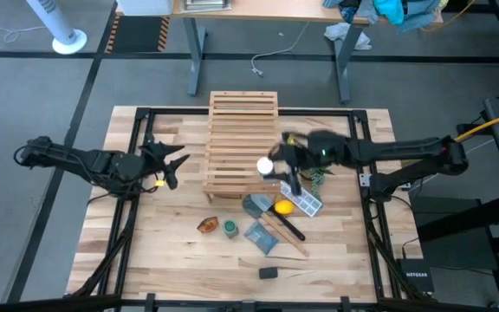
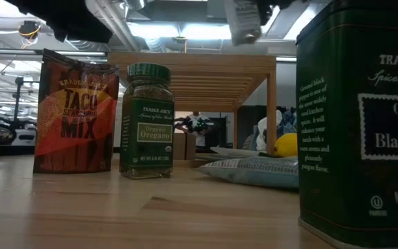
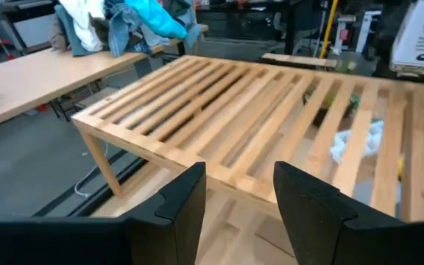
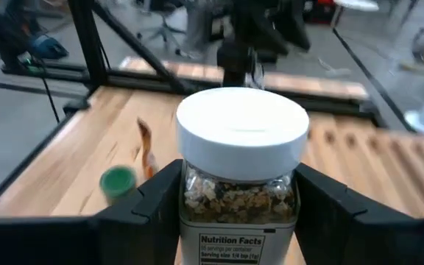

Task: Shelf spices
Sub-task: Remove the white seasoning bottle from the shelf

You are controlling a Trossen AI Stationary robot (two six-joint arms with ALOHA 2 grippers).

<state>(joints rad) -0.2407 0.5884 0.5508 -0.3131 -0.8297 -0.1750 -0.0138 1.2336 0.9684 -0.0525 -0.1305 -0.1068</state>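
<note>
The light-wood slatted shelf [image 1: 241,143] stands at the table's middle, toward the far edge. My right gripper [image 1: 271,167] is shut on the white-capped bottle [image 4: 241,132] above the shelf's near right corner; the bottle also shows at the top of the low view [image 2: 244,21]. My left gripper [image 1: 176,165] is open and empty just left of the shelf, its fingers [image 3: 186,202] facing the slats [image 3: 256,110]. The orange-brown packet [image 1: 208,225], the green-lidded jar [image 1: 230,228] and the black box [image 1: 268,273] stand on the table nearer the near edge. My right gripper pinches the bottle's glass body [image 4: 197,195] just under the white cap, one finger [image 4: 153,202] on each side. The fingers come from the table's right, about level. The bottle is upright, cap up, lifted clear above the shelf's top.
A yellow round object [image 1: 281,207], grey-blue packets [image 1: 261,236], a white packet [image 1: 306,204], a dark-handled tool [image 1: 288,227] and a small green plant [image 1: 319,178] lie near the shelf's right near corner. Black frame bars [image 1: 137,173] run along the table's sides.
</note>
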